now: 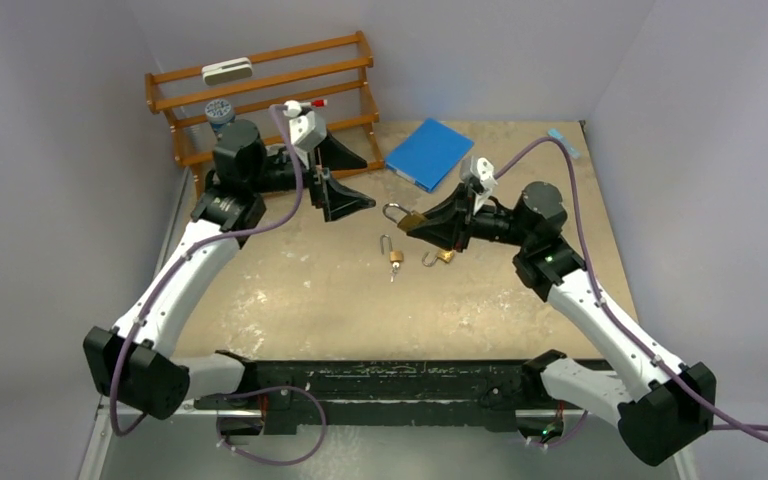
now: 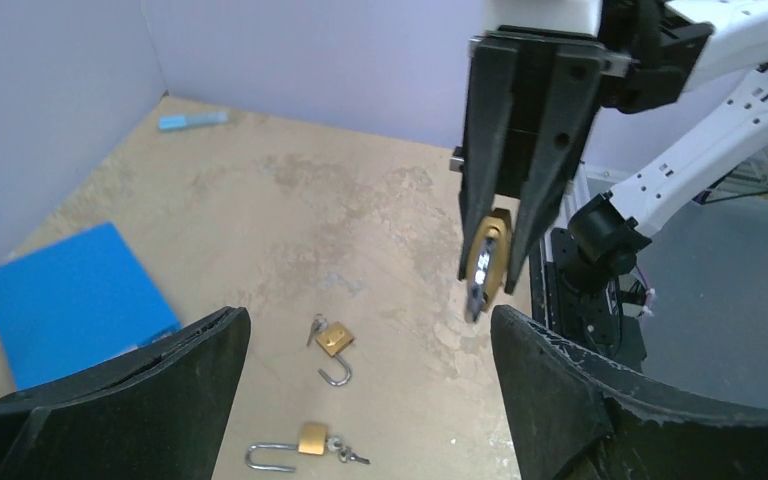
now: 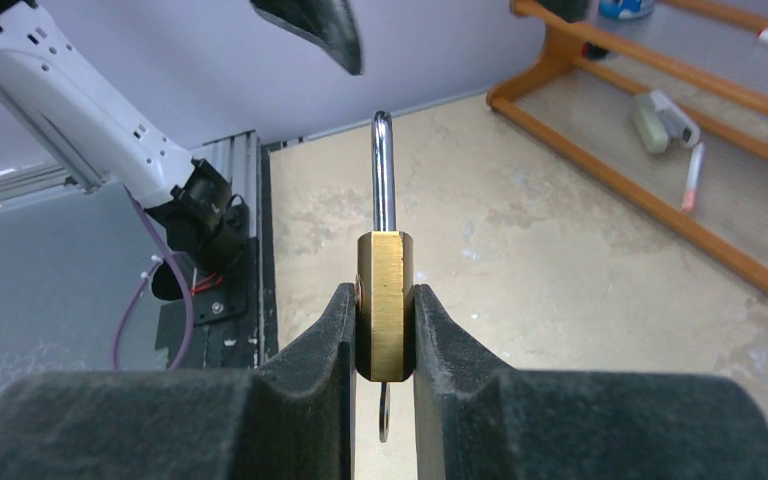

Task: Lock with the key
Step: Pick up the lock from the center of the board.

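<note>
My right gripper [image 1: 418, 226] is shut on a large brass padlock [image 1: 409, 219] and holds it above the table, shackle [image 1: 393, 210] toward the left arm. In the right wrist view the padlock [image 3: 381, 300] is pinched edge-on between the pads [image 3: 325, 340], its shackle [image 3: 384, 170] pointing up and a key ring [image 3: 384, 410] hanging below the body. My left gripper [image 1: 365, 183] is open and empty, just left of the padlock. In the left wrist view it [image 2: 368, 330] faces the held padlock [image 2: 490, 262], which is near the right finger.
Two small brass padlocks with open shackles and keys lie on the table [image 1: 396, 257] [image 1: 444, 257]; they also show in the left wrist view [image 2: 335, 340] [image 2: 312, 440]. A blue book [image 1: 429, 153] lies at the back. A wooden rack [image 1: 260, 90] stands back left.
</note>
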You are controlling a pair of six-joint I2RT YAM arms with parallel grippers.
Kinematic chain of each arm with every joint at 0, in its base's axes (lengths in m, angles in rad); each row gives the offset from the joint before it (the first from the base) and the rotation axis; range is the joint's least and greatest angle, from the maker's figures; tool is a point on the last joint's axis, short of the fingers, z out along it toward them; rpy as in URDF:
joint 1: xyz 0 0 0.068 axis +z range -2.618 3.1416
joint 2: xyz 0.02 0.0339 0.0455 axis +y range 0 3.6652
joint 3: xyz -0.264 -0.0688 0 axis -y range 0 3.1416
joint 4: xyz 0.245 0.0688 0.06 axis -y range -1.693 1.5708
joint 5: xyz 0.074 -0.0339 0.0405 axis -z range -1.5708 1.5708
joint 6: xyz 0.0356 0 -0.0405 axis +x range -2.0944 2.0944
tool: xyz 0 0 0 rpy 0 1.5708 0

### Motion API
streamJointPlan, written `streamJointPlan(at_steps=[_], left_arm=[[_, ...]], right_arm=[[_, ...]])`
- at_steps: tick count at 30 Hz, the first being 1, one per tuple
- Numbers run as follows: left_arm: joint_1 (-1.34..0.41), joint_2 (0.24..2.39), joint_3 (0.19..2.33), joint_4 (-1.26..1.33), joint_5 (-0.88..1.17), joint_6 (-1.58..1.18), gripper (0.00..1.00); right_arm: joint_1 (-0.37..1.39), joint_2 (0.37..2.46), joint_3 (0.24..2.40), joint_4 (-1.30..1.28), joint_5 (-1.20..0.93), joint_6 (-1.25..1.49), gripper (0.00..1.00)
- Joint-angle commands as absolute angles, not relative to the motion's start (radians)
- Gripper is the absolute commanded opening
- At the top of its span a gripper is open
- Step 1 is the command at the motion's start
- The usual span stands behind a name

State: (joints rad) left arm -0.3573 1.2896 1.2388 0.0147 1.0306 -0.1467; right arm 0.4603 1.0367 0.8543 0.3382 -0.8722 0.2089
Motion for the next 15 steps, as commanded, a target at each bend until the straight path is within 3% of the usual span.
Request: streamJointPlan(at_steps=[1, 15], left_arm=[[-0.347, 1.251, 1.262, 0.002, 1.124, -0.069, 0.9], [-0.406, 1.314, 1.212, 0.21, 1.136, -0.211, 0.92]], right_arm=[[0.428, 1.003, 0.896, 0.492, -0.918, 0.256, 0.0], [0.424, 1.178, 1.051, 0.436, -1.016, 0.256, 0.0]])
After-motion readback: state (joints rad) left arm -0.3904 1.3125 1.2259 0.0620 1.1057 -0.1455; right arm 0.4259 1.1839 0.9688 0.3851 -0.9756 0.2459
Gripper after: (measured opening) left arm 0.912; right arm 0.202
